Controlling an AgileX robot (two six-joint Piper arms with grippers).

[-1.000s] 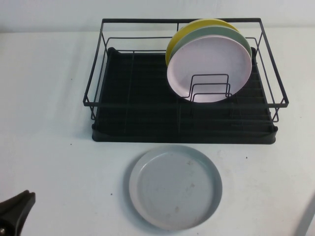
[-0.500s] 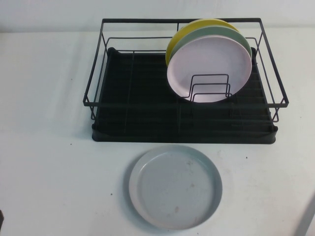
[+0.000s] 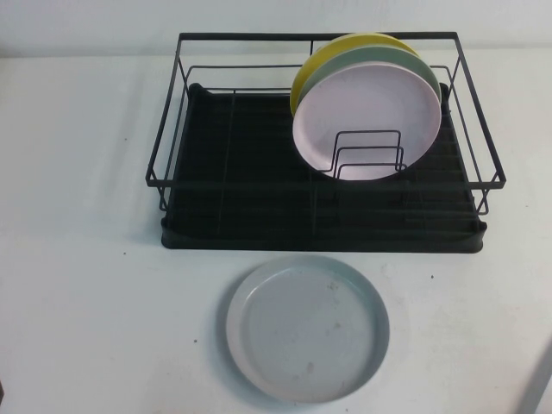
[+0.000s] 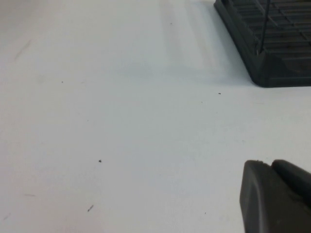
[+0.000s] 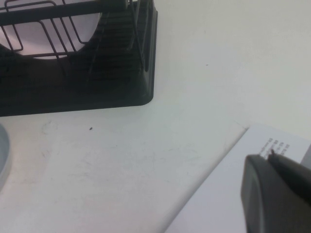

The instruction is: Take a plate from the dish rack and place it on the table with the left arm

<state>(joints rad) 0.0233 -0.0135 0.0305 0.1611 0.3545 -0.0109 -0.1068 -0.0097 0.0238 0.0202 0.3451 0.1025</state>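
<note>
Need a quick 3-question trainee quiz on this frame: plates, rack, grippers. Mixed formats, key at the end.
1. True or false: the grey-blue plate lies flat on the table, in front of the dish rack.
2. How many plates stand in the rack?
3. Multiple choice: the left gripper is A) holding the plate, B) over bare table beside the rack's corner, C) inside the rack.

The right gripper hangs over a white sheet near the rack's other corner.

Key: 1 true; 2 three; 3 B.

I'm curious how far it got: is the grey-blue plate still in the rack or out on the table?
Out. The plate lies flat on the table, in front of the dish rack, untouched by either gripper.
</note>
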